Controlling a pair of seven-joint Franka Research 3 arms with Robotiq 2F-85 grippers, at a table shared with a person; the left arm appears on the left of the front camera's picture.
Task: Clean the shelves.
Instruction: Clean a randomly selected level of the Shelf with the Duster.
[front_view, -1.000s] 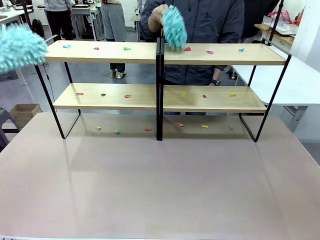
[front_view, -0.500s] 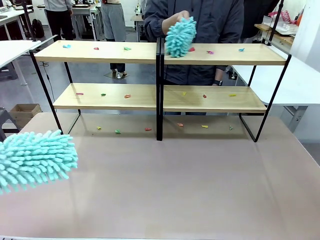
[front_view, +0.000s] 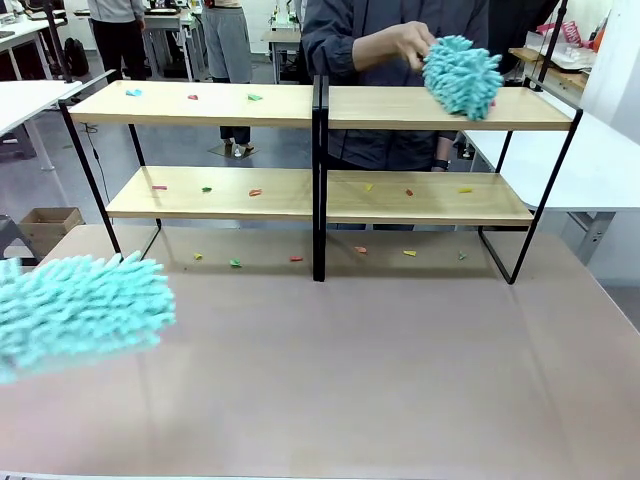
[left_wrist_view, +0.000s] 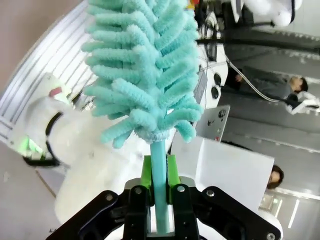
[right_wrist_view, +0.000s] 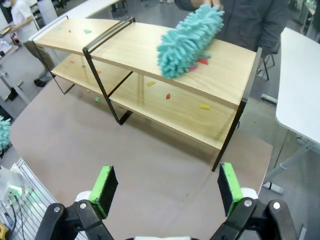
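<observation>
Teal duster (left_wrist_view: 145, 75) tight in left hand (left_wrist_view: 159, 167)

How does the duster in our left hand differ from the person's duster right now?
The robot's duster hangs low over the table at its near left, short of the shelves; the person's duster lies on the top right board. The robot's duster is clamped by its stem in the left hand; the person's duster is held by the person's hand. Both are fluffy teal.

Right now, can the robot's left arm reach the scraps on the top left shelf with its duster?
Probably yes. The left gripper holds its duster low left; nothing blocks the scraps, and the person's duster is far right.
</observation>
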